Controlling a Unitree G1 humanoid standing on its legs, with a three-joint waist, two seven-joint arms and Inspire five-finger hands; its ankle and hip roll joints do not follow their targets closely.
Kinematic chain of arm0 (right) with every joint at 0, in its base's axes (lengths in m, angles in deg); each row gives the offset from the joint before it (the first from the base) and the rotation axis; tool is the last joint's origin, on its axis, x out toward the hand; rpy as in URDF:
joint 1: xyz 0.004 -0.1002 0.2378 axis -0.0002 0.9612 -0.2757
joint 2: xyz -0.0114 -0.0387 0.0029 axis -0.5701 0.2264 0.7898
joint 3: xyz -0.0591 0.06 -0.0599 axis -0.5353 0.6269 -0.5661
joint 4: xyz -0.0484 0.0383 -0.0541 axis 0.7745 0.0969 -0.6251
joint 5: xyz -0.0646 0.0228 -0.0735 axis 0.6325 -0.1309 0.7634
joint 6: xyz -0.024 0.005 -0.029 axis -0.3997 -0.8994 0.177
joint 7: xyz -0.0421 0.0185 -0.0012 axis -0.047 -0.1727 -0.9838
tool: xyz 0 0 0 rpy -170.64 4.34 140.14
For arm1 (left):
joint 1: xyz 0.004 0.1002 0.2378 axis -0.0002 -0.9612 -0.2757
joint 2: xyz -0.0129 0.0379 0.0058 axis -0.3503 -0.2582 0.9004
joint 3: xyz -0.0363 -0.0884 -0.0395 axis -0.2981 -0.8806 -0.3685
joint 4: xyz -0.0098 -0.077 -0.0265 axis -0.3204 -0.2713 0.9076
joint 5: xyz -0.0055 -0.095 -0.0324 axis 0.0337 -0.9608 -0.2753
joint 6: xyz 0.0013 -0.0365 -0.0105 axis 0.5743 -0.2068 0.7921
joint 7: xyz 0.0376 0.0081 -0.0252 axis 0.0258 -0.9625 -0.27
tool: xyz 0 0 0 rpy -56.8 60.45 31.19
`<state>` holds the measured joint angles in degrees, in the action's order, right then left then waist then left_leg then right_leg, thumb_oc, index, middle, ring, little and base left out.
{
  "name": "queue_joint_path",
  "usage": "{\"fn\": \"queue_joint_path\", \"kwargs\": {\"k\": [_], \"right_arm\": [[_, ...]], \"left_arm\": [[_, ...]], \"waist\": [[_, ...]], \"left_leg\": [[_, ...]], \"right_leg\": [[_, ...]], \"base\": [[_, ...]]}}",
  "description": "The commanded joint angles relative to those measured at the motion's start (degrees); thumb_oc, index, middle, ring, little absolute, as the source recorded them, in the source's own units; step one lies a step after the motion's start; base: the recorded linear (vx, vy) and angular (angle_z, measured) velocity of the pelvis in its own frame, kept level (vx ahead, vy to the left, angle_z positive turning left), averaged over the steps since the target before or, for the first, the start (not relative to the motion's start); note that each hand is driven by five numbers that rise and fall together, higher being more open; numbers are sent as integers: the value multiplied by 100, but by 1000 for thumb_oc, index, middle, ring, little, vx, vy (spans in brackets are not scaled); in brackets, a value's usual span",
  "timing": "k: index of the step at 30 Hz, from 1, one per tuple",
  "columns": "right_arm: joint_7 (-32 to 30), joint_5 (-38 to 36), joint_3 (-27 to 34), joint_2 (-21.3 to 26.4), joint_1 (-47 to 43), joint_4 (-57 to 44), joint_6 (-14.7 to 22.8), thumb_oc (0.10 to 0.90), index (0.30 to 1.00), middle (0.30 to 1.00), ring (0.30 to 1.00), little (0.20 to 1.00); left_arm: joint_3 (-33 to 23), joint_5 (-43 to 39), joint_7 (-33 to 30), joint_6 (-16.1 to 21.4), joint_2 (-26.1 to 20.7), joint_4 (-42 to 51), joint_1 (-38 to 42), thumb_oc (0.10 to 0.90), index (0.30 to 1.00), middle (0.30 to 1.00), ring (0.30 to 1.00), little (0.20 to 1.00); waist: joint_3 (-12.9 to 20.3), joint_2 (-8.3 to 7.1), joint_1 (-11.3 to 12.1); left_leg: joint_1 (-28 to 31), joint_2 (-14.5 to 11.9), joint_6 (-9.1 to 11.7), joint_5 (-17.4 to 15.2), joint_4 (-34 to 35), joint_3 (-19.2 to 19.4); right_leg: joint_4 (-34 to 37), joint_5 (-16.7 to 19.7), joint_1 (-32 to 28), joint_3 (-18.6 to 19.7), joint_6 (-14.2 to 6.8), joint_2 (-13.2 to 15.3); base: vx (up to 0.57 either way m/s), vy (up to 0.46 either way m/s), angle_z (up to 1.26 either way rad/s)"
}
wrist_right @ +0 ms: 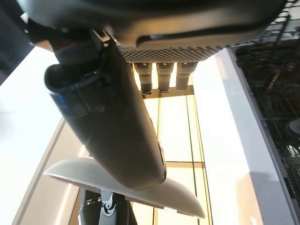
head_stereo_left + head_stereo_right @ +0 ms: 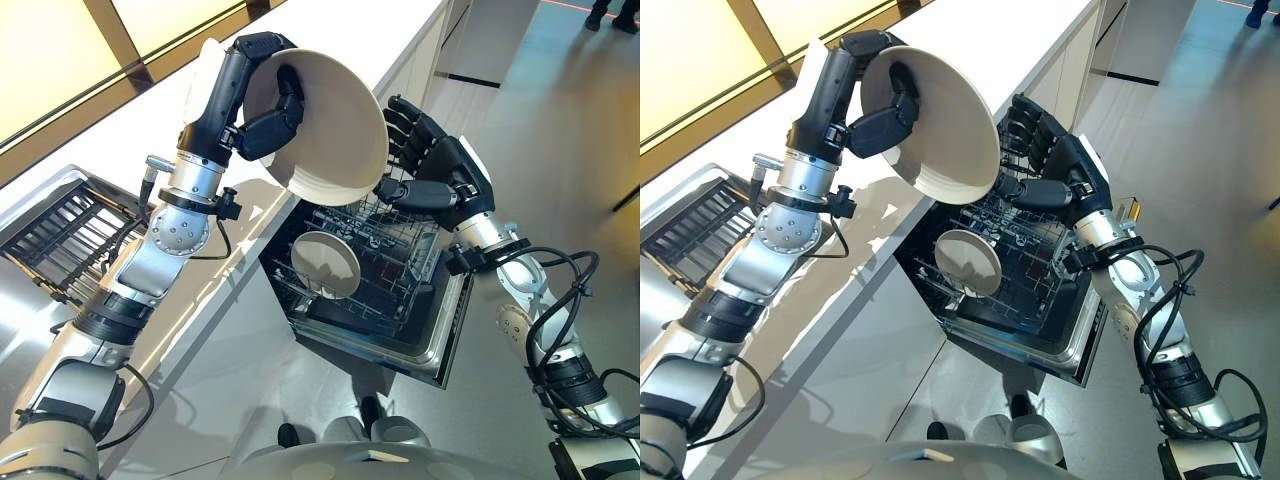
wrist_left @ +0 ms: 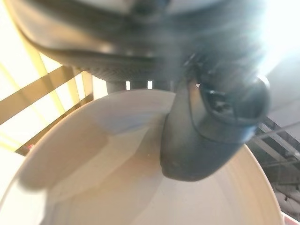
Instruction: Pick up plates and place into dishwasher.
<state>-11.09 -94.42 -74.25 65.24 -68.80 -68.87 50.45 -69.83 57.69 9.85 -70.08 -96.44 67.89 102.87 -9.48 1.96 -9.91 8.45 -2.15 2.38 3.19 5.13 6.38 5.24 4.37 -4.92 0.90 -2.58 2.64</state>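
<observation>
A deep cream plate [image 2: 335,110] is tilted in the air above the counter edge, its hollow side facing the open dishwasher. My left hand [image 2: 265,125] is shut on it, thumb [image 3: 197,140] inside the hollow and fingers behind the rim. My right hand [image 2: 440,170] is open just right of the plate, over the dishwasher; its thumb [image 1: 112,122] reaches toward the plate's lower rim [image 1: 178,199]. I cannot tell whether it touches. A second cream plate [image 2: 327,263] stands on edge in the dishwasher's wire rack [image 2: 400,250].
The white counter [image 2: 330,30] runs along the left. A dark wire dish rack [image 2: 60,230] sits on it at the far left. The pulled-out dishwasher has a steel front edge [image 2: 450,330]. A person's feet [image 2: 610,15] stand on the floor at the far right.
</observation>
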Motion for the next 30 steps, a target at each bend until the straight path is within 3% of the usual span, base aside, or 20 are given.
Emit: {"fn": "queue_joint_path", "kwargs": {"k": [1, 8, 19, 30], "right_arm": [[332, -320, -19, -186, -340, -373, 413, 800, 900, 900, 900, 900], [526, -398, -149, -275, -311, -264, 209, 800, 900, 900, 900, 900], [566, -465, -198, -258, -317, -281, 27, 800, 900, 900, 900, 900], [569, -601, -156, -421, -390, -343, 131, 800, 900, 900, 900, 900]], "left_arm": [[45, 351, -797, 529, -45, -533, 1182, 100, 300, 300, 300, 200], [166, 926, -1293, 669, -38, -1039, 1262, 100, 300, 300, 300, 200], [139, 757, -1417, 677, -245, -1395, 1423, 100, 300, 300, 300, 200], [242, 1023, -1430, 759, 90, -1665, 1114, 100, 300, 300, 300, 200]], "waist": [[665, -142, -55], [714, -150, -94], [739, -122, -121], [746, -145, -130]], "left_leg": [[42, 358, -176, -376, -13, 39], [51, 352, -181, -381, -13, 72], [49, 347, -185, -383, -13, 85], [71, 350, -208, -394, -13, 87]], "right_leg": [[-78, -30, -60, -128, -227, -198], [-75, -37, -67, -101, -217, -194], [-74, -42, -60, -81, -209, -202], [-77, -50, -70, -49, -196, -212]], "base": [[0, -4, -5], [0, -1, -1], [0, 0, 0], [0, 0, 0]]}}
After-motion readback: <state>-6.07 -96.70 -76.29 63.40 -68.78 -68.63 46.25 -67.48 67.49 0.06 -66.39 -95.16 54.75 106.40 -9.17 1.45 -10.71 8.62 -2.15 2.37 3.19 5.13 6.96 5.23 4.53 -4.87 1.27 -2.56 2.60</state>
